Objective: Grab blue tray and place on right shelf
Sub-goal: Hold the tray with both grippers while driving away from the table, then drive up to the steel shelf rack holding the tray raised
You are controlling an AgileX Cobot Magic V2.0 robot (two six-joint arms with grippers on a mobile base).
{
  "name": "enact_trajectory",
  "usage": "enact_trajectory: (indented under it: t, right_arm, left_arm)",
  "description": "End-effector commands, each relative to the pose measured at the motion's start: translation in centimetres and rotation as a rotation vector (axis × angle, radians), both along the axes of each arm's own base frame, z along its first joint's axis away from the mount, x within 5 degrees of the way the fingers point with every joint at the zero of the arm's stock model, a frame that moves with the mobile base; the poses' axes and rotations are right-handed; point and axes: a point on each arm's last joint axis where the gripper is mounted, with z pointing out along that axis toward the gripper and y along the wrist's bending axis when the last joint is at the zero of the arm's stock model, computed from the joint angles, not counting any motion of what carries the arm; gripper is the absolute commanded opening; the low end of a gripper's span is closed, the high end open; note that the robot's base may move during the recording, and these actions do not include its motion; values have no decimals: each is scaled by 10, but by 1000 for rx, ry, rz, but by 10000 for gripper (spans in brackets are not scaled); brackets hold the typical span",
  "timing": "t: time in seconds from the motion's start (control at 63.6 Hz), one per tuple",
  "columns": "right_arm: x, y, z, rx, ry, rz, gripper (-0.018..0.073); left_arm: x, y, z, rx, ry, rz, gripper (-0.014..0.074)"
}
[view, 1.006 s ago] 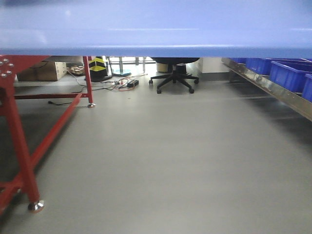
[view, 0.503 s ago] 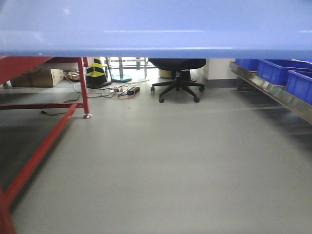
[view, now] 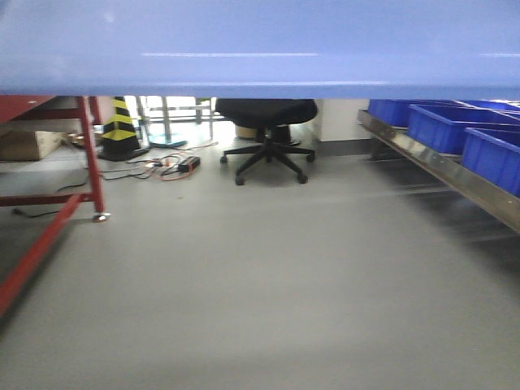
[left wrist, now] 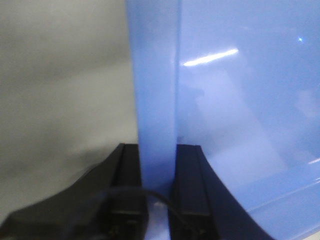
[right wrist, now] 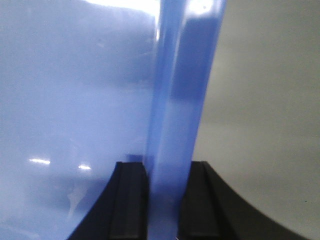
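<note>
The blue tray (view: 260,45) fills the top of the front view, held in the air above the grey floor. In the left wrist view my left gripper (left wrist: 157,165) is shut on the tray's left rim (left wrist: 155,90), one black finger on each side. In the right wrist view my right gripper (right wrist: 167,185) is shut on the tray's right rim (right wrist: 175,100) in the same way. The right shelf (view: 443,166) with its shiny steel front rail runs along the right side of the front view, apart from the tray.
Several deep dark-blue bins (view: 491,158) sit on the right shelf. A red-framed table (view: 49,236) stands at the left. A black office chair (view: 266,142), a striped cone (view: 120,122) and cables (view: 166,169) lie at the back on the grey floor.
The view has swung to the right: the red table frame, the chair and the cone have slid left. Both grippers still hold the tray.
</note>
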Motion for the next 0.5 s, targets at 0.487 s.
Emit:
enact_trajectory:
  t: [0.487]
  right_arm:
    - [1,-5,18,-21,-129,-6,66]
  left_arm:
    - [-10,8,9,41,2,-31,-48]
